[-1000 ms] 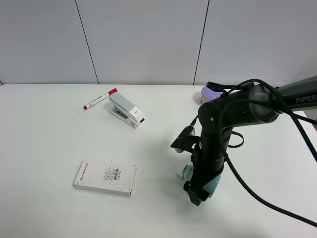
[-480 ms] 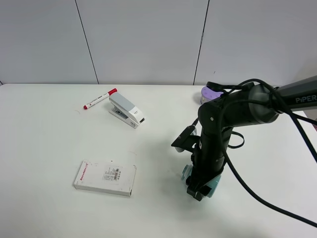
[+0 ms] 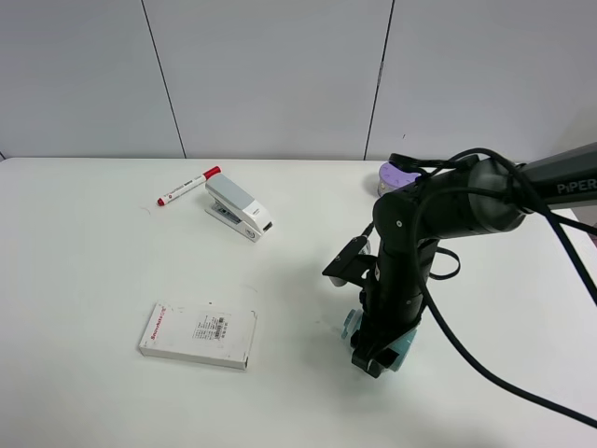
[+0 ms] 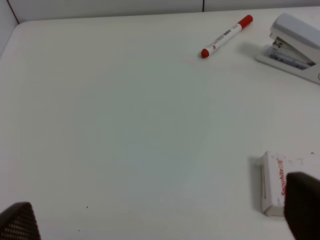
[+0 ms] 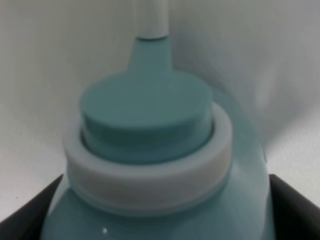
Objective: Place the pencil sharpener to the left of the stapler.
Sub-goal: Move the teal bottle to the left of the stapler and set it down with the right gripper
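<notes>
My right gripper (image 3: 376,359) clamps the pencil sharpener (image 3: 403,347) between its jaws, down at the surface (image 3: 103,271) — ready for lifting. The stapler (image 3: 239,209) sits well apart from it. Left gripper (image 4: 161,212) is wide apart, empty — idle.

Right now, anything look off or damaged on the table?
Nothing stands out. The stapler, marker and box lie flat and intact, with no spill. The sharpener sits between the right gripper's fingers; whether they touch it is unclear.

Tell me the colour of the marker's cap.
The marker's cap is red; the left wrist view shows it best.
</notes>
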Robot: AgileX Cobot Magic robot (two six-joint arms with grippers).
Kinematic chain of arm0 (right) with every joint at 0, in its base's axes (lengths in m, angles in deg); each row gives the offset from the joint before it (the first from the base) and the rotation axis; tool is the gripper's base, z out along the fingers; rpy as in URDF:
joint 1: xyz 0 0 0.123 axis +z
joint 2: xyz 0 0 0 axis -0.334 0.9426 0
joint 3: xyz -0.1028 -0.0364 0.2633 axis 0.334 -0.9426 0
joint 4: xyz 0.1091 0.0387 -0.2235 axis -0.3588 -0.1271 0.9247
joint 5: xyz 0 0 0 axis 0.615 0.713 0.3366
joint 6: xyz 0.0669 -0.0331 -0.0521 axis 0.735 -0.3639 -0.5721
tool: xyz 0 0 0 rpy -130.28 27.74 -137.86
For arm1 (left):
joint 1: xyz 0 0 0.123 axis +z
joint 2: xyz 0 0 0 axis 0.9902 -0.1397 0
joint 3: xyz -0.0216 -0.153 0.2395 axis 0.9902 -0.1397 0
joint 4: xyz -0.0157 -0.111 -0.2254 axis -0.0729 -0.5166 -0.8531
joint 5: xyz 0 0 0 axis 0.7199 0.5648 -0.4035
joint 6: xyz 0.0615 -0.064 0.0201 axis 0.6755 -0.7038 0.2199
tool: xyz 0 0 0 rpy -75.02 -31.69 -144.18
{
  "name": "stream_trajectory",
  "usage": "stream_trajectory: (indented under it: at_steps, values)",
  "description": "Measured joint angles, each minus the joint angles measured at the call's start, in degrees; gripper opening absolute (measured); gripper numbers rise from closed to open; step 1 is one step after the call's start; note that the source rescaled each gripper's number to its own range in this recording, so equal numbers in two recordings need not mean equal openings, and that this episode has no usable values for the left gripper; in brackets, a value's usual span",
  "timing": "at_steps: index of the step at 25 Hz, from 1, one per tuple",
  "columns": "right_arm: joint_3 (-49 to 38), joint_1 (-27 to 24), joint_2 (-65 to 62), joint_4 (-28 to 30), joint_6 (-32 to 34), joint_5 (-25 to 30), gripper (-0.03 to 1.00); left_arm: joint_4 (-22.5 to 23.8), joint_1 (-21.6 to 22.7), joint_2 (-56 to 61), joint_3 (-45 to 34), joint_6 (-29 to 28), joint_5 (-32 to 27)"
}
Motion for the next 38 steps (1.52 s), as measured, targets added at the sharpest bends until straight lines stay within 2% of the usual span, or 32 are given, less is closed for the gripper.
stream_trajectory:
  at_steps: [8, 20, 28, 38]
  values:
    - [1.01, 0.0, -1.92, 1.73, 0.05, -0.05, 0.0, 0.0, 0.0, 0.0, 0.0, 0.0, 0.0]
    - [8.03, 0.0, -2.35, 2.53, -0.31, 2.64, 0.0, 0.0, 0.0, 0.0, 0.0, 0.0, 0.0]
    - [22.94, 1.94, -0.66, 2.4, -0.42, 4.43, 0.0, 0.0, 0.0, 0.0, 0.0, 0.0, 0.0]
    - [45.53, 3.59, 15.2, -2.11, -0.42, 7.35, 0.0, 0.0, 0.0, 0.0, 0.0, 0.0, 0.0]
